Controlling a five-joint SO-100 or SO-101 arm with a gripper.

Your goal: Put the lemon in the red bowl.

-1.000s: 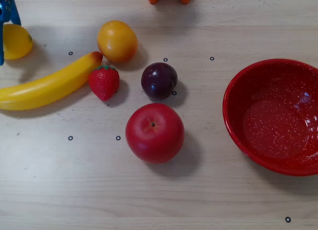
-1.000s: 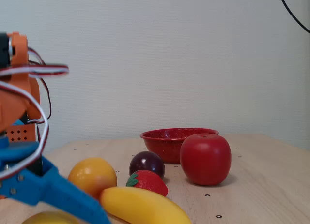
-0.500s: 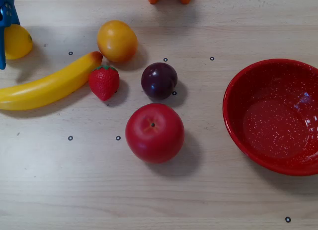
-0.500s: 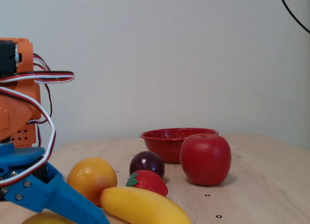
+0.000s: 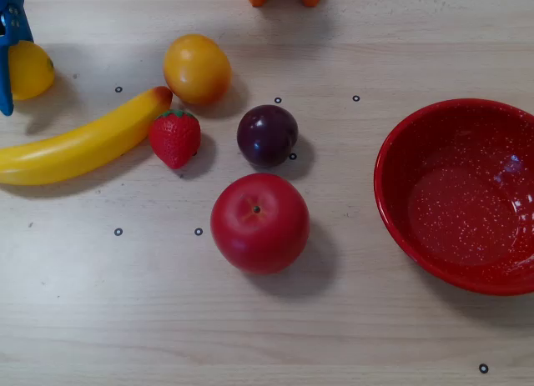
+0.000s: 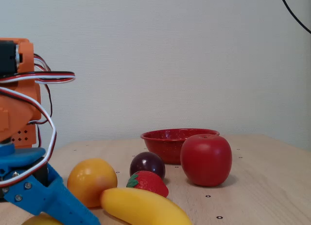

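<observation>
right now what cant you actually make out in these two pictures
- Gripper: cut off by the left edge of the overhead view, so open or shut on the lemon cannot be told.
- Lemon: in the fixed view only a sliver shows at the bottom edge, behind the blue jaw.
- Red bowl: its right side runs off the overhead view; in the fixed view the red apple hides part of it.
- Arm base: only an orange scrap at the overhead view's top edge.

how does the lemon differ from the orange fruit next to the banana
In the overhead view the lemon is bright yellow; the orange fruit is deeper orange-yellow. The lemon looks smaller, though the blue pincer at the left edge partly covers it, while the orange fruit lies fully in view, free of the arm, near the banana tip. Both are smooth, rounded and lie outside the red bowl.
</observation>
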